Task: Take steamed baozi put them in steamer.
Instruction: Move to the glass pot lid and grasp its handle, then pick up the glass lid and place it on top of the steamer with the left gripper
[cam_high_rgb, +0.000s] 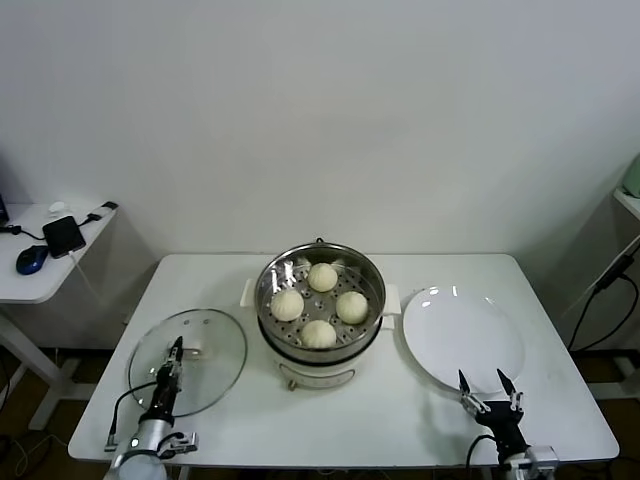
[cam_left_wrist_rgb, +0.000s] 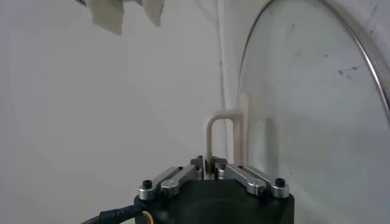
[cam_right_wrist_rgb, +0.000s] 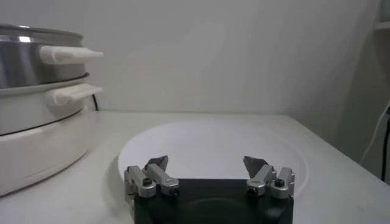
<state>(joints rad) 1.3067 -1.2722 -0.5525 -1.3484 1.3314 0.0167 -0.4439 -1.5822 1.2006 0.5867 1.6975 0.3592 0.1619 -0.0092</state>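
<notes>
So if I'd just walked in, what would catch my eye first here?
Probably the shiny steamer in the middle of the white table, with four pale baozi sitting on its perforated tray. A glass lid lies flat to its left and a bare white plate to its right. The left gripper, shut, is over the lid, and the right gripper, open, sits at the plate's near edge.

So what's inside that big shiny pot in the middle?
Four steamed baozi sit on the perforated tray inside the steamer, which has no lid on. Whatever lies beneath that tray is hidden.
</notes>
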